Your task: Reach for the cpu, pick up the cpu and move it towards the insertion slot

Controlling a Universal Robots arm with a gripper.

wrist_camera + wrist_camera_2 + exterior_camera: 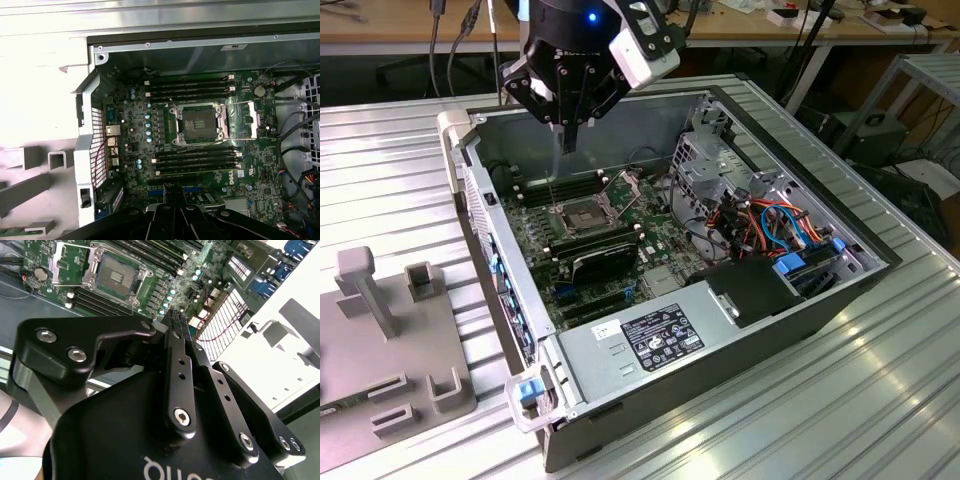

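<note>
One square, silver-framed insertion slot (199, 125), dark centre

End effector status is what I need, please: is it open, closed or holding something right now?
End effector: closed, fingers together, poised above the motherboard.

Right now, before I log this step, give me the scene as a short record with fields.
gripper: fingers together, hanging above the open computer case
held item: none
insertion slot: on the motherboard, dark centre exposed
gripper to slot: apart, gripper higher
memory slots: long rows on two sides of the slot
</note>
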